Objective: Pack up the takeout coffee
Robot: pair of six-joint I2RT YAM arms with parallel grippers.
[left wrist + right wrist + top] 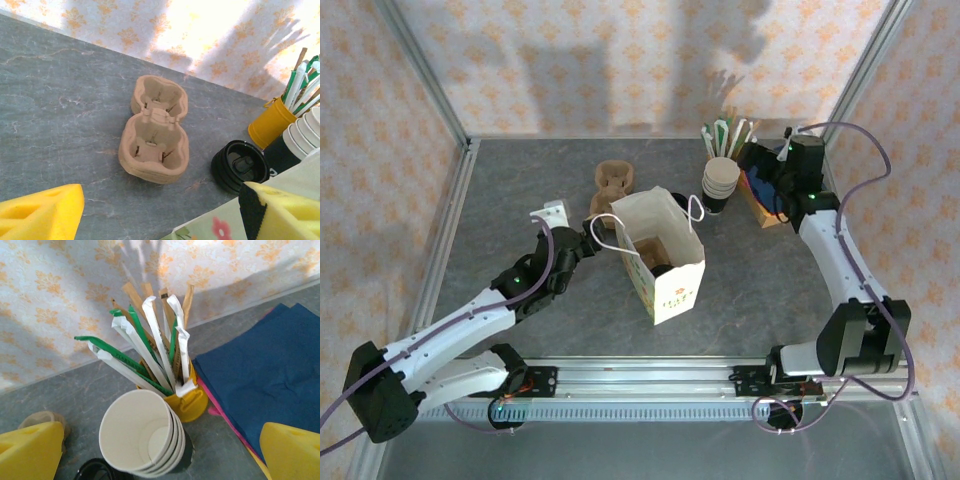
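The white paper bag (665, 262) stands open mid-table. Deep inside it lies a dark round shape (663, 268) that looks like the takeout coffee's black lid; the cup's wall is hidden. My left gripper (588, 240) is at the bag's left side by a string handle (603, 226). Its yellow fingers (42, 215) are spread open with nothing between them, and the bag's corner (220, 225) lies by the right one. My right gripper (757, 160) hovers open to the right of the nested cup stack (142, 437), holding nothing.
The brown pulp carrier (154, 142) lies behind the bag. Beside it is a stack of black lids (240, 166). A yellow holder (195, 402) of straws and stirrers stands at the back right, with blue napkins (265, 370) to its right. Walls enclose the table.
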